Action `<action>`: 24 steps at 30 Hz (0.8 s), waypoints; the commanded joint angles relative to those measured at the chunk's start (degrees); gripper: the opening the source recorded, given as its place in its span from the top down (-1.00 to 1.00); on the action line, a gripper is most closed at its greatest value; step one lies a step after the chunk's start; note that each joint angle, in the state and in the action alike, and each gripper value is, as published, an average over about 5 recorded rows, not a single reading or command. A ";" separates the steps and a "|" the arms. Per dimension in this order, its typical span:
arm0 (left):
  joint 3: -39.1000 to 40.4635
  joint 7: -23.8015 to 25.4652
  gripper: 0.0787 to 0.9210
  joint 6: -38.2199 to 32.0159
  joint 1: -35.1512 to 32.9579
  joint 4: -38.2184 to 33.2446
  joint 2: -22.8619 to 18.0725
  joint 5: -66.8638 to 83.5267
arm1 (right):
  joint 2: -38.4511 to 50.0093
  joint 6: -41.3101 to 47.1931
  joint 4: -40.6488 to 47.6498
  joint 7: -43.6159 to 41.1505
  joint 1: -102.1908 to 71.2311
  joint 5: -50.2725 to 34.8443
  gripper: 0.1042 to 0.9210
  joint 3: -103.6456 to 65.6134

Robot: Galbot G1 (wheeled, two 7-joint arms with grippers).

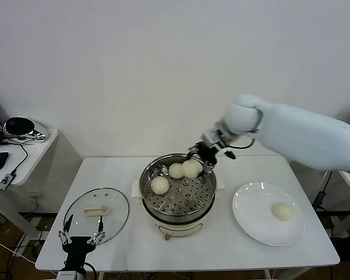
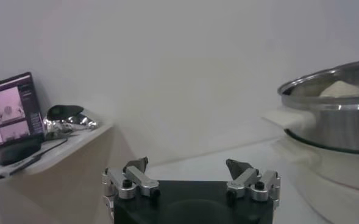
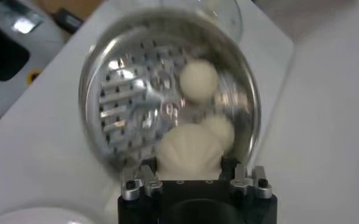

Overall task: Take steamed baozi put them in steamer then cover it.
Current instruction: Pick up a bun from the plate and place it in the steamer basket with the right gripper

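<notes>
The steel steamer (image 1: pixel 181 216) stands mid-table on its white base. Two baozi lie inside it, one at the left (image 1: pixel 159 185) and one at the back (image 1: pixel 175 170). My right gripper (image 1: pixel 200 160) is shut on a third baozi (image 1: pixel 192 168) and holds it over the steamer's back right rim. In the right wrist view this baozi (image 3: pixel 190 151) fills the jaws above the perforated floor (image 3: pixel 127 103). A fourth baozi (image 1: pixel 282 211) lies on the white plate (image 1: pixel 251 217). The glass cover (image 1: pixel 118 217) lies flat at the left. My left gripper (image 1: pixel 81 234) is open and empty, just in front of the cover.
A side table (image 1: pixel 29 146) with a laptop, mouse and a shiny object stands to the left. The left wrist view shows the steamer's wall (image 2: pixel 337 125) off to the side.
</notes>
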State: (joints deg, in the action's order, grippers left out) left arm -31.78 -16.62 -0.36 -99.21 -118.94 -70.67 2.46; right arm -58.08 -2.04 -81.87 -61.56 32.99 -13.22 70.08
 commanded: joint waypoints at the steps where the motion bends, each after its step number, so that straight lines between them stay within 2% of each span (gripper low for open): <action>1: -0.13 0.06 -0.77 -0.33 0.03 0.65 0.05 0.71 | -10.89 -11.73 3.29 0.53 1.04 7.51 -0.32 5.79; 10: -0.69 -0.34 -0.77 -0.43 0.10 0.71 -0.36 0.59 | -11.24 -16.35 1.97 0.76 -2.41 15.45 -0.34 6.77; 24: -0.78 -0.42 -0.77 -0.73 0.30 0.80 -0.72 0.65 | -10.40 -17.35 -0.03 0.53 -3.60 16.68 -0.34 7.01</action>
State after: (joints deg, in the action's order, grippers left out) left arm -32.57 -17.04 -1.00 -98.90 -118.15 -71.41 2.99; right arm -67.20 -17.43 -81.73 -61.14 29.88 1.17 76.43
